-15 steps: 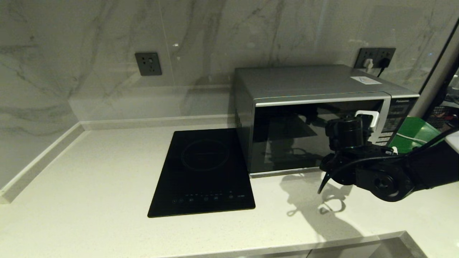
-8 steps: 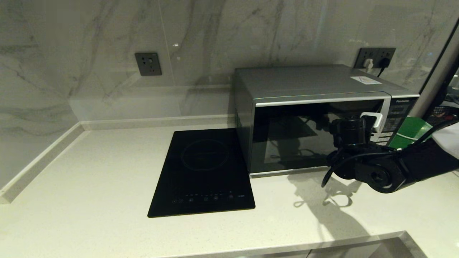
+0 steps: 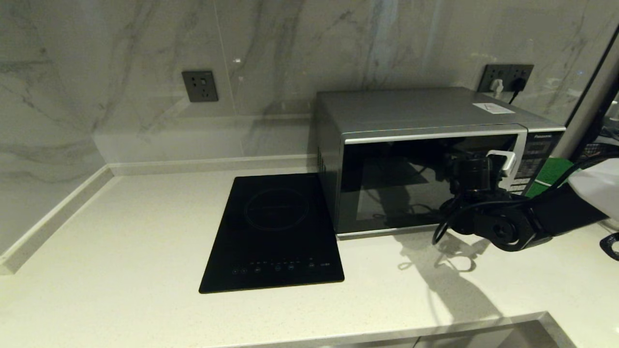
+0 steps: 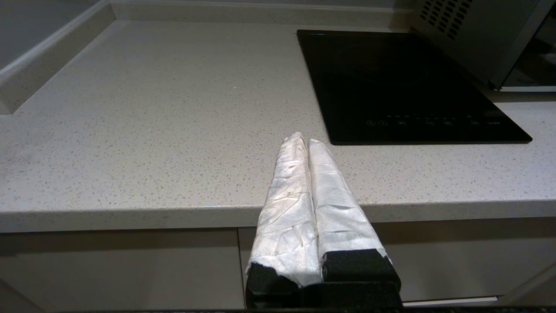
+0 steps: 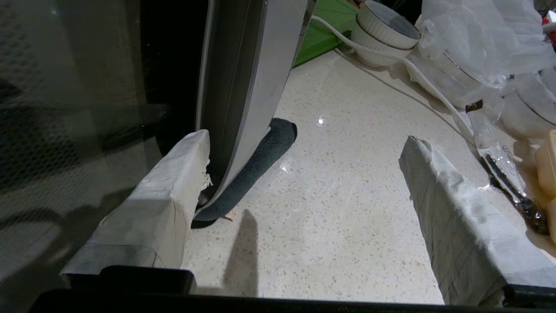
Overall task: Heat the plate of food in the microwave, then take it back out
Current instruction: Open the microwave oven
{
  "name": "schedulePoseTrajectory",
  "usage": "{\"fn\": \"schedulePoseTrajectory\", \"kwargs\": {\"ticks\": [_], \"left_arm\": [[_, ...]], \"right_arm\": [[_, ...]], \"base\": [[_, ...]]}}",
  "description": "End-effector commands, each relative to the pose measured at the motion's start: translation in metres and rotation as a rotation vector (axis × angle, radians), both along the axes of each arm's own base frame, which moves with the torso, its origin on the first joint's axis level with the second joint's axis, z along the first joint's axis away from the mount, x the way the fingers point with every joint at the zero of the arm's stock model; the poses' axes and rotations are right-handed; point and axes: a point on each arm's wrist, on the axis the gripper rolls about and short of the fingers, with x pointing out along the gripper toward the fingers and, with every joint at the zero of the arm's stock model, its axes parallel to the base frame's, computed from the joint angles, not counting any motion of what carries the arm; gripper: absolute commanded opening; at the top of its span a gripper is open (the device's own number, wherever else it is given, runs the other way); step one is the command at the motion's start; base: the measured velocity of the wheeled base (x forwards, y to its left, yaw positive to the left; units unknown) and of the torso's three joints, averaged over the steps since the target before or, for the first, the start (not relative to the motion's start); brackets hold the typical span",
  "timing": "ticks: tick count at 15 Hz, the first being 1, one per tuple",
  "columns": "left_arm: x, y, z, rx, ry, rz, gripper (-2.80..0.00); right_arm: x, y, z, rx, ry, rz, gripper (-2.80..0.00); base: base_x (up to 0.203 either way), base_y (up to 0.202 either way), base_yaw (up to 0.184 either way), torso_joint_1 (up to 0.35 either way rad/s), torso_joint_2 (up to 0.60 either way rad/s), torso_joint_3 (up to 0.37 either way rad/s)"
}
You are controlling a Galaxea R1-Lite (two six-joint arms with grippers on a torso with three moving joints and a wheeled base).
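The silver microwave [image 3: 416,108] stands at the back right of the counter, its dark glass door [image 3: 387,183] shut. My right gripper [image 3: 494,162] is at the door's curved silver handle [image 5: 247,87] and is open wide. One taped finger [image 5: 169,204] sits in the gap between the glass and the handle; the other finger [image 5: 456,226] hangs well clear over the counter. Nothing is gripped. The plate of food is out of view. My left gripper [image 4: 302,139] is shut and empty, parked off the counter's front edge.
A flat black induction hob [image 3: 273,232] lies left of the microwave. Right of the microwave are a green tray [image 3: 551,171], stacked pale bowls [image 5: 382,26], a white cable [image 5: 434,87] and plastic-wrapped items [image 5: 478,39]. The counter's front edge [image 4: 130,213] runs below the left gripper.
My right arm has moved to the right and in toward the microwave's door, bringing the open gripper up to the handle. The left arm has not moved.
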Motion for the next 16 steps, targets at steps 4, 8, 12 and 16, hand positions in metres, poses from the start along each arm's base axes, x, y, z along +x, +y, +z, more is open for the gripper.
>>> {"fn": "schedulePoseTrajectory", "kwargs": {"ticks": [4,8,12,16], "left_arm": [[0.0,0.0,0.0,-0.001,0.0,0.0,-2.8],[0.0,0.0,0.0,-0.001,0.0,0.0,-2.8],[0.0,0.0,0.0,-0.001,0.0,0.0,-2.8],[0.0,0.0,0.0,-0.001,0.0,0.0,-2.8]], "right_arm": [[0.011,-0.008,-0.006,-0.002,-0.003,-0.033,0.0],[0.015,-0.015,-0.005,0.0,-0.012,-0.051,0.0],[0.017,-0.02,-0.005,0.004,-0.016,-0.057,0.0],[0.015,-0.019,-0.004,0.001,-0.007,-0.053,-2.8]], "base": [[0.0,0.0,0.0,0.0,0.0,0.0],[0.0,0.0,0.0,0.0,0.0,0.0],[0.0,0.0,0.0,0.0,0.0,0.0],[0.0,0.0,0.0,0.0,0.0,0.0]]}}
